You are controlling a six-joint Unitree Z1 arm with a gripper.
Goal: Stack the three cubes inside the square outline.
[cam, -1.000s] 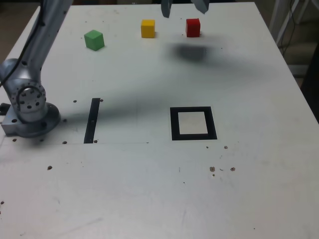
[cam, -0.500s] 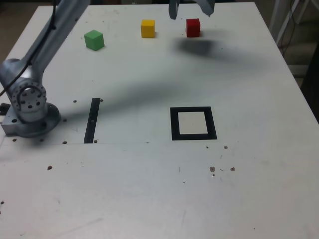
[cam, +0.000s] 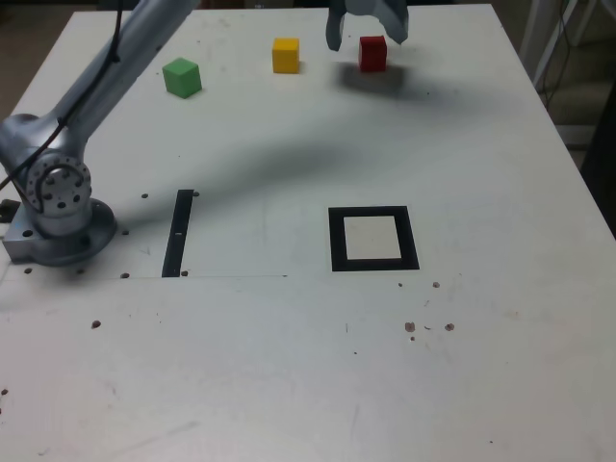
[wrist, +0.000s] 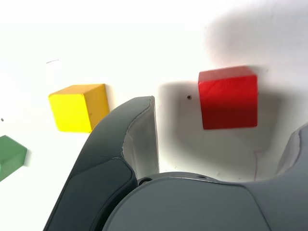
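Note:
Three cubes sit in a row at the table's far side: green cube (cam: 181, 77) toward the exterior view's left, yellow cube (cam: 285, 55) in the middle, red cube (cam: 372, 53) toward the right. My gripper (cam: 366, 36) hangs open just above the red cube, one finger on each side of it, not touching. In the wrist view the red cube (wrist: 228, 97) lies between the two dark fingers (wrist: 122, 149), with the yellow cube (wrist: 78, 107) and a corner of the green cube (wrist: 10, 156) off to one side. The square outline (cam: 372, 238) lies empty nearer the table's middle.
A thin black strip (cam: 178, 232) lies on the table toward the exterior view's left of the outline. The arm's silver base (cam: 56, 207) stands at the left edge. Small dark specks dot the white tabletop (cam: 289, 366).
The gripper has come down and slightly toward the exterior view's right, closing in over the red cube; its shadow has shrunk toward the cube. The cubes have not moved.

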